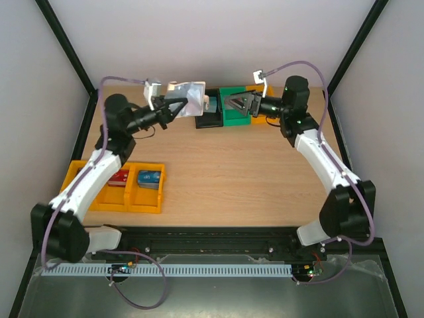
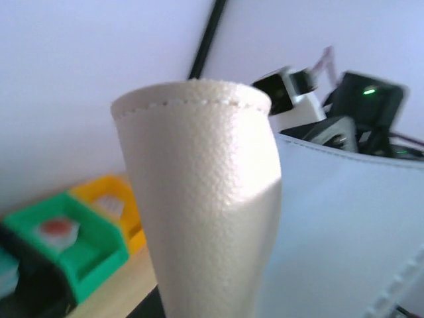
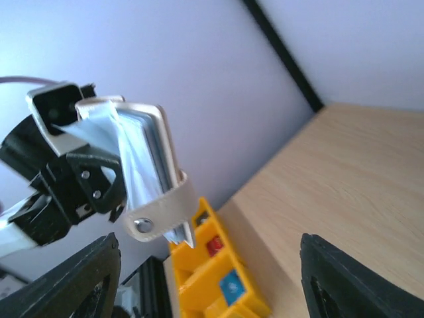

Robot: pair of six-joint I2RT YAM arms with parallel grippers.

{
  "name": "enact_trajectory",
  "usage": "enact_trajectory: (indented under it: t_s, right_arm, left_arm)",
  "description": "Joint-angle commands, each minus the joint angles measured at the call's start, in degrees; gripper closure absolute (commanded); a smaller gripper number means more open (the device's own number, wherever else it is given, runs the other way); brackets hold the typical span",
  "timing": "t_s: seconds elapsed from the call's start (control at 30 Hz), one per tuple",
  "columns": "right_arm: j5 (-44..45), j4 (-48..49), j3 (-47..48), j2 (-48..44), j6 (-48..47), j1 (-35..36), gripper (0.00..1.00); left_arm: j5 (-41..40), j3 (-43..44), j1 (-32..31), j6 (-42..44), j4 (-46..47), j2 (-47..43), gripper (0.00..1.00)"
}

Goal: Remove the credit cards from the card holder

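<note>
My left gripper (image 1: 176,105) is shut on the cream-beige card holder (image 1: 188,97) and holds it in the air over the table's back edge. In the left wrist view the holder (image 2: 199,199) fills the frame and hides my fingers; its blue-grey inside (image 2: 344,232) shows at the right. My right gripper (image 1: 237,103) is open and empty, facing the holder from the right, a short way off. In the right wrist view the holder (image 3: 142,159) stands open with thin card edges inside and its snap tab (image 3: 156,215) hanging. A red card (image 1: 120,177) lies in the yellow tray.
A yellow tray (image 1: 99,199) at the front left also holds a blue card (image 1: 149,179). A black bin (image 1: 209,120), a green bin (image 1: 233,118) and a yellow bin (image 1: 270,119) stand at the back middle, just below the grippers. Black frame posts stand at the back corners.
</note>
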Motion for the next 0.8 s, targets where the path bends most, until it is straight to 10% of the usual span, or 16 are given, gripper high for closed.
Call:
enact_trajectory:
  t_s: [0.0, 0.77]
  right_arm:
    - [-8.20, 6.77, 2.03, -7.28, -2.30, 5.07, 0.27]
    - [6.91, -4.52, 9.64, -12.23, -7.42, 20.65, 0.64]
  left_arm:
    - [7.02, -1.94, -0.39, -1.24, 6.43, -9.65, 0.98]
    - [10.16, -5.61, -4.05, -7.18, 13.58, -23.60, 0.98]
